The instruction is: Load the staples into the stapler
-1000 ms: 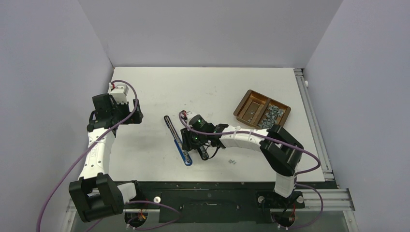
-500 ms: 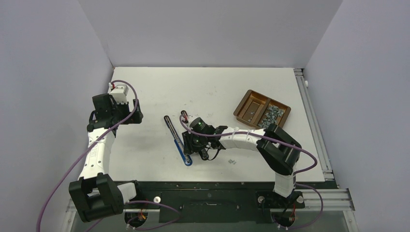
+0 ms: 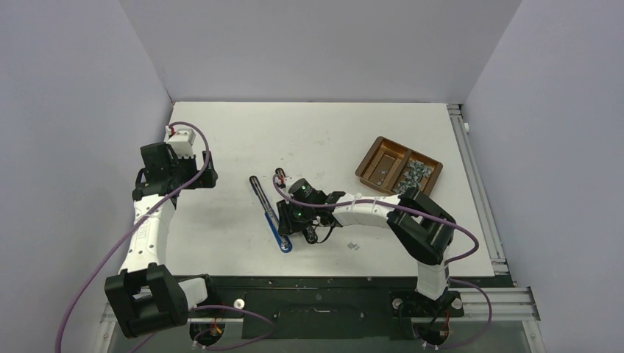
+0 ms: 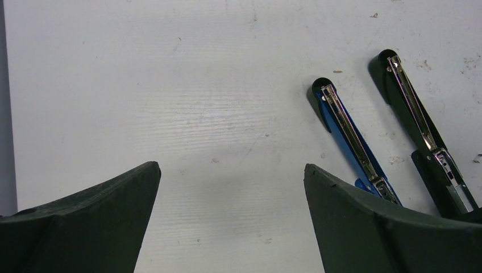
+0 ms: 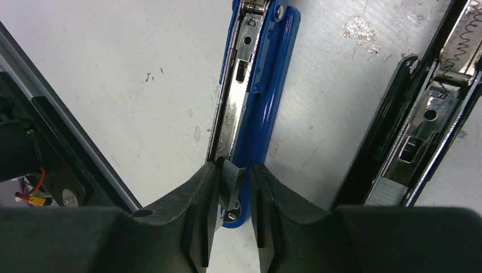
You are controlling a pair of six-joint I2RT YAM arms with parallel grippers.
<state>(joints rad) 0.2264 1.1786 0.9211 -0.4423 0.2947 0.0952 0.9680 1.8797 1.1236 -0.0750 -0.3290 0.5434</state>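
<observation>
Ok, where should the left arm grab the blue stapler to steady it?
Take the blue stapler on its free far half, straight down from above, closing across the narrow width. It lies flat, opened out, long and thin, so only the two long sides give opposing faces. The right end effector sits at the near end.

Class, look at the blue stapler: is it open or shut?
Open. The blue stapler lies with its silver channel bare, facing up; the right gripper's parted fingers are around a staple strip at its end.
</observation>
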